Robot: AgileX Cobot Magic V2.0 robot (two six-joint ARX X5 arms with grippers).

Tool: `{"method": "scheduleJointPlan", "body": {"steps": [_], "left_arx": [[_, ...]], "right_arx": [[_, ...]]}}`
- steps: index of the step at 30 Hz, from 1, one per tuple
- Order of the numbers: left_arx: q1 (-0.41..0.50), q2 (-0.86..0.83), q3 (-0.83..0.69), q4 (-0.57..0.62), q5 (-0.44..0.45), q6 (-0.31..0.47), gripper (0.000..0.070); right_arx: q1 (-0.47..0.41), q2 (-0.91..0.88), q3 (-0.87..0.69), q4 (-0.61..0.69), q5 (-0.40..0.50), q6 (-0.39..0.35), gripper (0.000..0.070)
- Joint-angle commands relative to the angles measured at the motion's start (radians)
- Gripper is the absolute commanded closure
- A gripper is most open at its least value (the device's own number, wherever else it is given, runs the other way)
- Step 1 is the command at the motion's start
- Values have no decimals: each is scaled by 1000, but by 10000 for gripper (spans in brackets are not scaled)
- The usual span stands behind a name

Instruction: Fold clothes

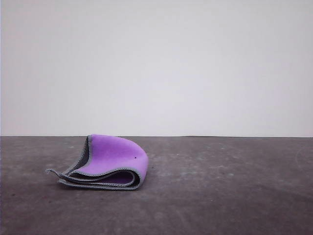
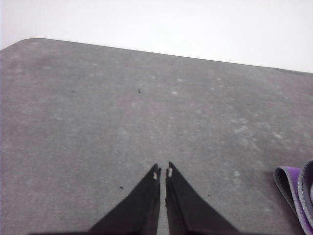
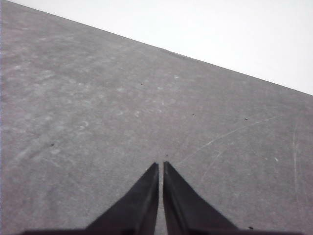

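Closed left pincer (image 2: 163, 171), cloth (image 2: 297, 188) beside it, apart; right pincer (image 3: 161, 165) closed.

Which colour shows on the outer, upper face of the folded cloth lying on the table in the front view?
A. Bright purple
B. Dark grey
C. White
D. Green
A. In the front view the cloth lies folded over on the grey table, its bulging upper face bright purple, with light grey stitched edging and only thin strips of dark grey along the layered edges.
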Motion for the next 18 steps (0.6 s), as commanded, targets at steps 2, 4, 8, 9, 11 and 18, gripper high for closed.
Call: {"method": "scheduleJointPlan", "body": {"steps": [2, 4, 8, 9, 11, 18], "left_arx": [[-1, -2, -20, 11, 1, 10, 694], [-1, -2, -20, 11, 1, 10, 694], [-1, -2, -20, 11, 1, 10, 694], [-1, -2, -20, 11, 1, 10, 694], [-1, -2, -20, 11, 1, 10, 694], [-1, -2, -20, 11, 1, 10, 694]], "right_arx": [[-1, 0, -7, 8, 0, -3, 688], [-1, 0, -7, 8, 0, -3, 688], [-1, 0, -7, 8, 0, -3, 688], [-1, 0, -7, 8, 0, -3, 688], [-1, 0, -7, 8, 0, -3, 688], [-1, 0, -7, 8, 0, -3, 688]]}}
